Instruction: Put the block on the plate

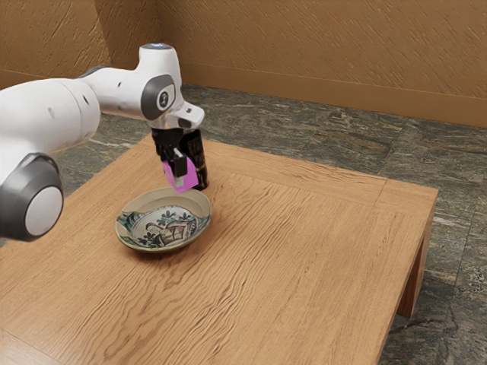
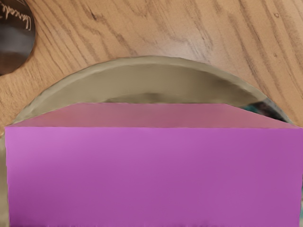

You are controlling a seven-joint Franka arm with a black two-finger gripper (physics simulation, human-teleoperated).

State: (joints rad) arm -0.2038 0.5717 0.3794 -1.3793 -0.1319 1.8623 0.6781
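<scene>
1. Holding the magenta block (image 1: 189,176) between its two fingers, the black gripper (image 1: 181,175) was closed upon it and hung near the plate (image 1: 152,200), with its fingers directed downward.
2. The block was above a part of the plate, as the wrist view showed it, and it hid much of the plate below. Whether its lowest corner touched the plate, I could not tell.
3. The plate was lying upright on the wooden table (image 1: 304,266). It had a beige rim, and a pattern of green leaves was painted inside.
4. Near to the plate was standing a dark, round container (image 1: 202,163), which carried light-coloured writing on its side.
5. The white arm (image 1: 114,90) was coming from the exterior view's left.
</scene>
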